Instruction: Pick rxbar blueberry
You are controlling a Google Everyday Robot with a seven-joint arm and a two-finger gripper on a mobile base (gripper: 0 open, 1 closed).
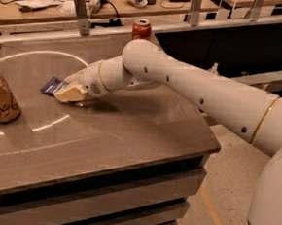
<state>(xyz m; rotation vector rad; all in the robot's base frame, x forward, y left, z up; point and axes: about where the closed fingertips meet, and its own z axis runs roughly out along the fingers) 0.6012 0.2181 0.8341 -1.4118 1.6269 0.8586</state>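
Note:
The rxbar blueberry [52,84] is a small flat dark-blue bar lying on the grey table [129,133], left of centre. Its right end is hidden by my gripper [63,88]. The gripper is low over the table at the bar's right end, with one cream finger [70,93] on the near side and the other on the far side. The jaws look open around the bar, and the bar still lies on the table.
A gold-brown can [0,103] stands at the table's left edge. A red cola can [141,29] stands at the table's far edge behind my arm. A cluttered workbench [52,0] runs along the back. The table's right edge drops to the floor.

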